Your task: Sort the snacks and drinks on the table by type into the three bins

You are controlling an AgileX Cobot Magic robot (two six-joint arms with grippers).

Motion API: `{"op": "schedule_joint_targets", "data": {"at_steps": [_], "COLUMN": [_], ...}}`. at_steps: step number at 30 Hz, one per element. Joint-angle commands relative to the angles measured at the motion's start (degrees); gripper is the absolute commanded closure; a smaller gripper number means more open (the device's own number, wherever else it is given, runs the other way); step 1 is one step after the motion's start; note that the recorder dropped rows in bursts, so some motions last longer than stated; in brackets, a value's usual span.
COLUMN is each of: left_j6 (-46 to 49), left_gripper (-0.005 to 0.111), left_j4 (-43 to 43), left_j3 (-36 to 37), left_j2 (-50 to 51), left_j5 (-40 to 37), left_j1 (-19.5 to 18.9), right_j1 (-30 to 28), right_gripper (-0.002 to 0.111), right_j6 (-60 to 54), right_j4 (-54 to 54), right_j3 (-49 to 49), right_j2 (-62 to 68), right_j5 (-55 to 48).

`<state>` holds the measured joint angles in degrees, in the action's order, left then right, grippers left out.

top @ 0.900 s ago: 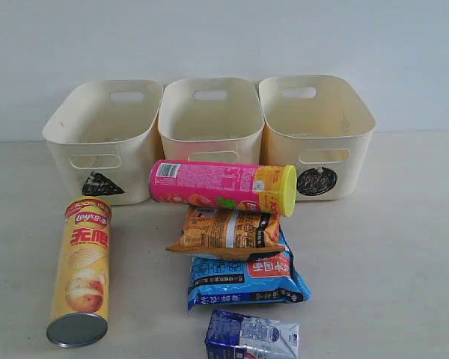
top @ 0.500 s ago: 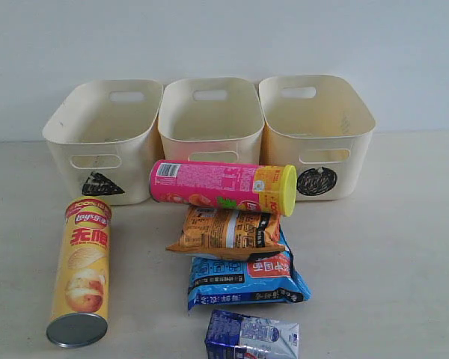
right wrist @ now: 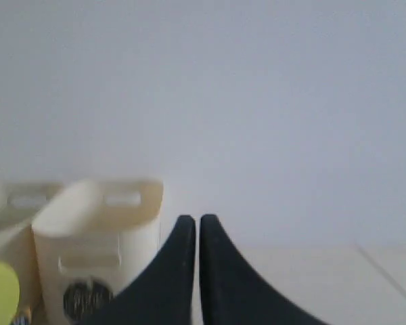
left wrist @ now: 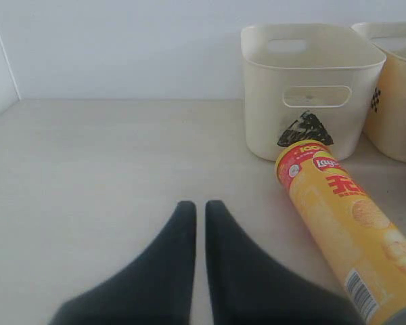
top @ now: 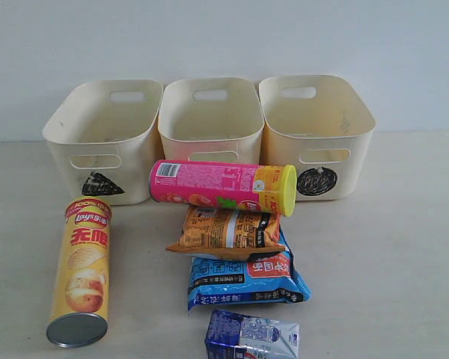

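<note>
The counter (top: 389,247) is pale beige with a light wood grain. Three cream bins stand in a row at the rear: triangle bin (top: 97,142), middle bin (top: 209,123), circle bin (top: 318,134). The yellow chip tube (top: 82,269) and pink chip tube (top: 217,185) lie on their sides. The orange foil bag (top: 224,232), blue foil bag (top: 247,280) and drink carton (top: 251,336) lie in a line before the pink chip tube.

Three cream plastic tubs (top: 209,120): smooth, low sheen noted. Tall yellow Lay's chip tube (left wrist: 345,217), near the left claw (left wrist: 199,203): glossy printed sleeve, dull grey metal end recorded. Pink chip tube with yellow plastic lid (top: 223,187): glossy. Orange foil bag (top: 226,232) and larger blue foil bag (top: 247,280): crinkled, shiny. Pale beige wood-grain table (top: 389,262): matt, smooth. Claw fingers (left wrist: 169,271): matt black.
</note>
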<state>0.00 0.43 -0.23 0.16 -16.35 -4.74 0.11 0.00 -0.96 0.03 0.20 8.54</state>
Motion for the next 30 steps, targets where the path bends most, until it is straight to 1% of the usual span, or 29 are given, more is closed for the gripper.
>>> {"op": "schedule_joint_targets", "data": {"at_steps": [1,3,6,7,8,10,12,16,17,26,30], "left_j6": [0.5,0.5,0.5,0.5,0.5,0.5,0.5,0.5,0.5,0.5,0.5], "left_gripper": [0.102,0.102,0.102,0.102,0.102,0.102,0.102,0.102,0.102,0.102,0.102], "left_j4": [0.2,0.2,0.2,0.2,0.2,0.2,0.2,0.2,0.2,0.2,0.2], "left_j3": [0.2,0.2,0.2,0.2,0.2,0.2,0.2,0.2,0.2,0.2,0.2], "left_j2": [-0.2,-0.2,-0.2,-0.2,-0.2,-0.2,-0.2,-0.2,-0.2,-0.2,-0.2], "left_j5": [0.5,0.5,0.5,0.5,0.5,0.5,0.5,0.5,0.5,0.4,0.4], "left_j1": [-0.1,-0.1,-0.1,-0.1,-0.1,-0.1,-0.1,-0.1,-0.1,-0.1,-0.1], "right_j1": [-0.1,-0.1,-0.1,-0.1,-0.1,-0.1,-0.1,-0.1,-0.1,-0.1,-0.1], "right_gripper": [0.108,0.108,0.108,0.108,0.108,0.108,0.108,0.108,0.108,0.108,0.108], "right_j6": [0.0,1.0,9.9,12.2,12.7,13.0,15.7,19.1,19.1,21.1,21.4], "right_j4": [0.2,0.2,0.2,0.2,0.3,2.1,4.3,5.3,5.3,5.2,5.0], "right_j3": [0.0,0.0,0.0,0.0,0.0,-1.6,-4.6,-12.8,-14.3,-30.3,-35.3], "right_j2": [-0.2,-0.2,-0.2,-0.2,-0.2,-0.2,-0.2,0.7,1.9,15.9,23.4], "right_j5": [16.7,21.3,31.0,33.3,33.1,28.9,23.3,7.9,5.8,-10.2,-13.4]}}
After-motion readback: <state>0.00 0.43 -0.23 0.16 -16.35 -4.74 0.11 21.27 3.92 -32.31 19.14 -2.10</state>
